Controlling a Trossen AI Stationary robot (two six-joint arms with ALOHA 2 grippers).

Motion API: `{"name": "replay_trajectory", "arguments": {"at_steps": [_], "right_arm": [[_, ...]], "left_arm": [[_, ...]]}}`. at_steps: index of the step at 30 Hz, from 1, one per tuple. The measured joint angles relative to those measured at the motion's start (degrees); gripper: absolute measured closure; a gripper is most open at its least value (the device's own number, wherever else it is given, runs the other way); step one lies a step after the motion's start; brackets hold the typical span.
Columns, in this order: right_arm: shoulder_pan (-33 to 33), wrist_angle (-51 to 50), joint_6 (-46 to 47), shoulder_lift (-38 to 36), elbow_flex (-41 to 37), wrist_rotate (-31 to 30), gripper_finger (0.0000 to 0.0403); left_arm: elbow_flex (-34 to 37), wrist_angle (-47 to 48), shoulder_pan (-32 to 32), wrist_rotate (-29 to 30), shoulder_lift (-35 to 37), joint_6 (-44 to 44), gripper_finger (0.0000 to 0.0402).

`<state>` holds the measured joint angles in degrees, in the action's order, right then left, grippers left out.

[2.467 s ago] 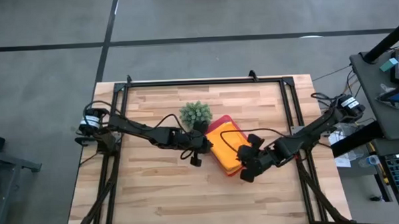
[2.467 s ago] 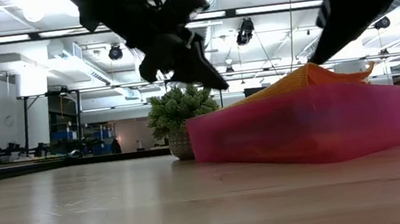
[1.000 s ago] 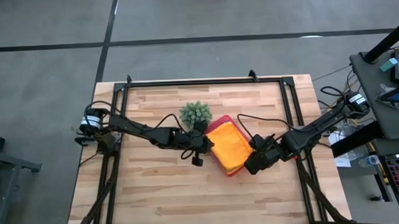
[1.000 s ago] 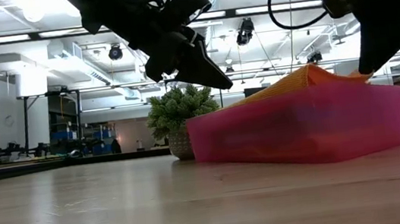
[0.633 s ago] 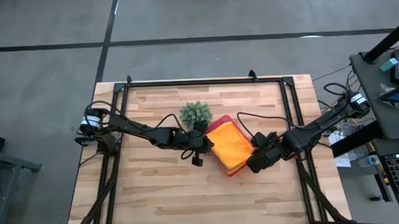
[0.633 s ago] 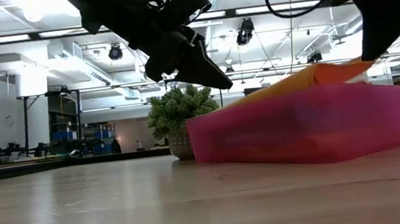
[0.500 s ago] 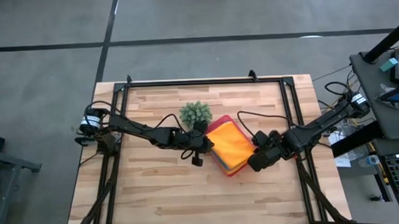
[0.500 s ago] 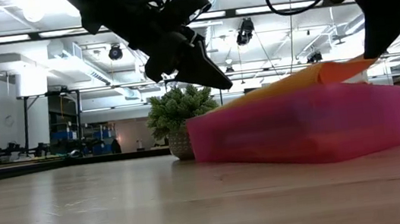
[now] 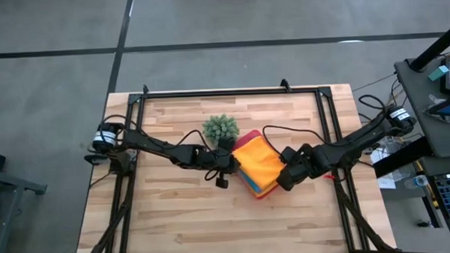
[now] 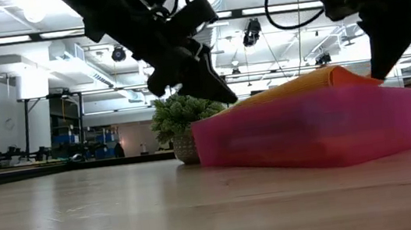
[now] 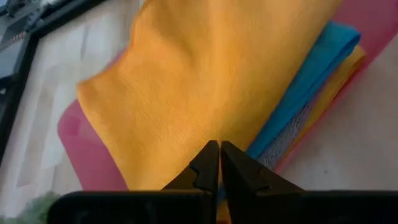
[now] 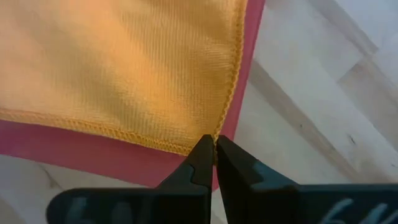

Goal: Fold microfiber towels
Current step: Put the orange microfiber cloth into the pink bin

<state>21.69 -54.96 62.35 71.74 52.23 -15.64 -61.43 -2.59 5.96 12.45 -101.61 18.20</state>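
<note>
Both dark arms reach inward toward the table's middle. The left gripper [image 9: 228, 165] hangs low, fingers pressed together. The right gripper [image 9: 281, 177] angles down opposite it, fingers likewise closed.

The wooden table [image 9: 168, 211] bears a pink tray [image 10: 309, 130] and a small plant [image 9: 220, 128].

I work in a big open lab: ceiling light strips [image 10: 15, 38], hanging cameras [image 10: 251, 31], equipment benches [image 10: 45, 154] beyond my wooden table [image 10: 124, 219].
</note>
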Motion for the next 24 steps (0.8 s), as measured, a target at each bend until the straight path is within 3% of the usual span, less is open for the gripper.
{"name": "replay_trajectory", "arguments": {"at_steps": [8, 18, 24], "right_arm": [[0.0, -0.1, 0.1, 0.3, 0.0, 4.5, 0.0382], [-0.8, -2.7, 1.4, -1.9, 0.3, 4.1, 0.0295], [-0.9, -7.9, 1.7, -3.1, 4.6, 3.5, 0.0264]], "left_arm": [[0.1, -0.9, -0.1, 0.0, -2.1, -1.3, 0.0398], [0.1, -1.4, -0.3, 0.0, -2.5, -1.5, 0.0398], [0.1, -1.3, -0.3, 0.0, -2.4, -1.5, 0.0398]]}}
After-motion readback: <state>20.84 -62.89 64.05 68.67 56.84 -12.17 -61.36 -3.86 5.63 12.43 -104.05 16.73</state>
